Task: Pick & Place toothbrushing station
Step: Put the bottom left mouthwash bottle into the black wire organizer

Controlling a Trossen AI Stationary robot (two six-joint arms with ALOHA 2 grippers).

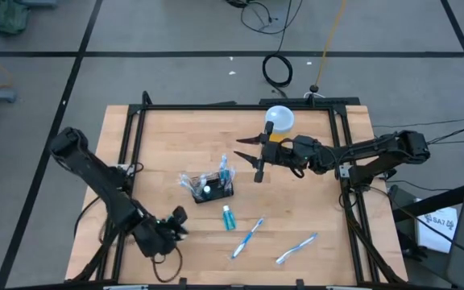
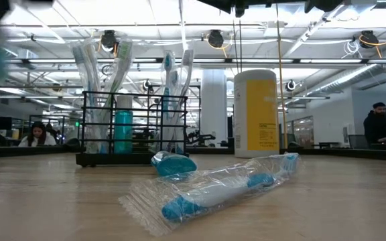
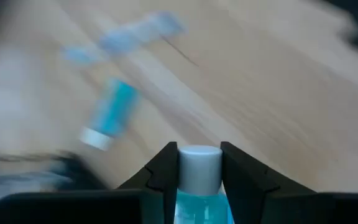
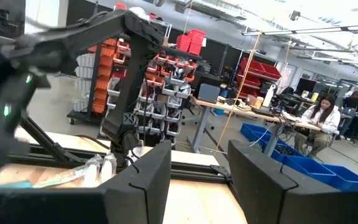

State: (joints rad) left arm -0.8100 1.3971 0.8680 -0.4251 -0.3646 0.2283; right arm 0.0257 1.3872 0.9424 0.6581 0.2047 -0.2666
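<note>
No readable writing; left gripper (image 3: 199, 163) clamps a teal tube (image 3: 199, 186).

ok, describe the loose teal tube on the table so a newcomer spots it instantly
Find the black wire basket mid-table. Just in front of it, toward the near edge, the teal tube lies flat on bare wood. Unlike the two wrapped toothbrushes beside it, it is short, stubby and unwrapped.

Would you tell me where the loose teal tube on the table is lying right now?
In the high view the teal tube lies on the wood just in front of the black mesh basket, left of the nearer wrapped toothbrush.
</note>
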